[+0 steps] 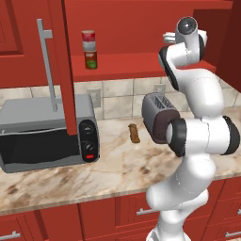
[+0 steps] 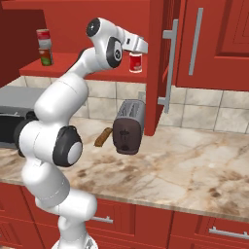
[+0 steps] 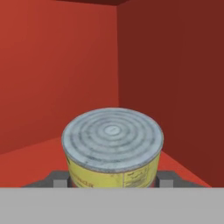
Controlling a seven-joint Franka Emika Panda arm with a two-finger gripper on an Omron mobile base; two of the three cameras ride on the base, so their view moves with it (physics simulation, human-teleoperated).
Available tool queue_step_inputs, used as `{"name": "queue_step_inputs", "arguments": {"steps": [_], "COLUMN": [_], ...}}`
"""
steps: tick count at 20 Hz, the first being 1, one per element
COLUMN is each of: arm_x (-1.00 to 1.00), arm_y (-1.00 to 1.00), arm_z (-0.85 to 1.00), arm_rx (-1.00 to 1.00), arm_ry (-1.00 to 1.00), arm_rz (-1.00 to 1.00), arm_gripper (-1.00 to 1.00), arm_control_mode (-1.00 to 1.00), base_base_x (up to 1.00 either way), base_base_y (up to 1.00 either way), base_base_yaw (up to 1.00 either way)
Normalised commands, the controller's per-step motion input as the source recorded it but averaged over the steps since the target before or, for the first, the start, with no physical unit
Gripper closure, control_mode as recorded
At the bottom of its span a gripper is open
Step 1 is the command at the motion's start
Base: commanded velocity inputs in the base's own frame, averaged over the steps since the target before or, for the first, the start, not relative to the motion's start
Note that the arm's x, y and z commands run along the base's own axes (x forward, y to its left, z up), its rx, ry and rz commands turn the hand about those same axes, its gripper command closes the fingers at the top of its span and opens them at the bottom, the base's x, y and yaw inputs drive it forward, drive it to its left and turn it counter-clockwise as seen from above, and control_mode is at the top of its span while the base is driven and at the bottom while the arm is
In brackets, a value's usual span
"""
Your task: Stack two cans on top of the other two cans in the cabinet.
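Observation:
The red cabinet [image 1: 132,63] stands open. At the left of its shelf [image 2: 73,68], a red can with a pale band [image 1: 88,39] sits on top of a green-labelled can [image 1: 91,59]; the same pair shows as a stack [image 2: 44,46] in the right base view. My gripper [image 2: 142,48] reaches into the right end of the cabinet. It is shut on a can [image 3: 112,151] with a yellow label and a ringed grey lid, held upright between both fingers [image 3: 59,179]. From the right base my hand hides this can; another can, red and white, stands below it on the shelf near the cabinet's back corner.
The open cabinet door [image 1: 63,70] with its long grey handle [image 1: 47,61] hangs over the microwave [image 1: 47,136]. A toaster [image 2: 129,126] and a small brown thing [image 2: 102,137] sit on the marble counter [image 2: 194,160]. Another door [image 2: 155,73] stands open right of my hand.

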Motion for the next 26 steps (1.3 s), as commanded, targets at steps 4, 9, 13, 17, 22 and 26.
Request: {"name": "queue_step_inputs", "arguments": {"steps": [4, 9, 13, 17, 22, 26], "arm_x": [0.00, 0.03, 0.06, 0.10, 0.10, 0.06], "arm_y": [0.00, 0.00, 0.00, 0.02, 0.03, 0.02], "arm_z": [-0.11, -0.14, -0.16, -0.17, -0.15, -0.14], "arm_rx": [0.00, 0.00, 0.00, 0.00, 0.00, 0.00], "arm_ry": [0.00, 0.01, 0.05, 0.11, 0.05, 0.01], "arm_rz": [0.00, 0.00, 0.00, 0.00, 0.00, 0.00], "arm_gripper": [1.00, 1.00, 1.00, 1.00, -1.00, -1.00], "arm_control_mode": [-1.00, -1.00, -1.00, -1.00, -1.00, -1.00], "base_base_x": [0.00, 0.00, 0.00, 0.00, 0.00, 0.00], "base_base_y": [0.00, 0.00, 0.00, 0.00, 0.00, 0.00], "base_base_yaw": [0.00, 0.00, 0.00, 0.00, 0.00, 0.00]}}
